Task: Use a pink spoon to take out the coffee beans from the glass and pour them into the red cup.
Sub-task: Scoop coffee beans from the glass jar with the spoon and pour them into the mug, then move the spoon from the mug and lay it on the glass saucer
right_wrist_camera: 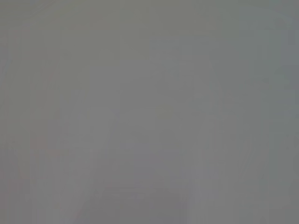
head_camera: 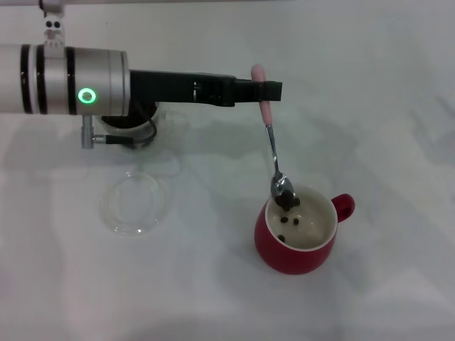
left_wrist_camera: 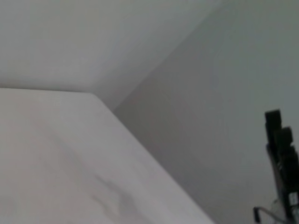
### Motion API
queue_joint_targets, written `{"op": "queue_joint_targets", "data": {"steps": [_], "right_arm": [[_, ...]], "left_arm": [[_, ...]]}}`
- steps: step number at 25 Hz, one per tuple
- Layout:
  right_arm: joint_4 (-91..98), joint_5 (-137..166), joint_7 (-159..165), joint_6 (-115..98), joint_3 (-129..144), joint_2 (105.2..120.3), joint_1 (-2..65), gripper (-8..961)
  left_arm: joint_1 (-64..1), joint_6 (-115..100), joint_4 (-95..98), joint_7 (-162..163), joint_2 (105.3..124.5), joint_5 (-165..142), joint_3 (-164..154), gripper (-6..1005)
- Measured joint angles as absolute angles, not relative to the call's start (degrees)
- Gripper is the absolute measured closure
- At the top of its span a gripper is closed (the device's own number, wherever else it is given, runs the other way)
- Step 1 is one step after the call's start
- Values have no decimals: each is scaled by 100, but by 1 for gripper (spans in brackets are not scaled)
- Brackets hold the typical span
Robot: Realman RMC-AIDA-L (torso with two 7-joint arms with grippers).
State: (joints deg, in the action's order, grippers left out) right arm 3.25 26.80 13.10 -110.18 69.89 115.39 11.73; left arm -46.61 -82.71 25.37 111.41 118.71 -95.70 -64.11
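Tipping coffee beans (head_camera: 286,202) from the pink spoon (head_camera: 273,151) into the red cup (head_camera: 298,233).

Reaching in from the left, the left gripper (head_camera: 265,91) is clamping the spoon's handle, its bowl hanging at the cup's far rim with beans dropping inside. Next, I judge, it is heading back to the glass (head_camera: 135,122), half hidden under the arm at far left.
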Motion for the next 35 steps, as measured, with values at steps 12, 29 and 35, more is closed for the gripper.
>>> {"op": "queue_joint_targets", "data": {"steps": [12,29,35], "right_arm": [[334,2681,1309,-10968,7048,11539,1186,377],[328,2621,1309,-10945,7001,11533,1169,378],[353,2612,1364,-10890,6995,11536,1183,377]], "left_arm": [[-4760,-8005,3424,10790,11899,-9487,-7087,875],[-3561,-8216,4618,11016,11719,-9299,-6793,874],[-2837,-8418,4650,10941,11619,-9295,-6233,874]]}}
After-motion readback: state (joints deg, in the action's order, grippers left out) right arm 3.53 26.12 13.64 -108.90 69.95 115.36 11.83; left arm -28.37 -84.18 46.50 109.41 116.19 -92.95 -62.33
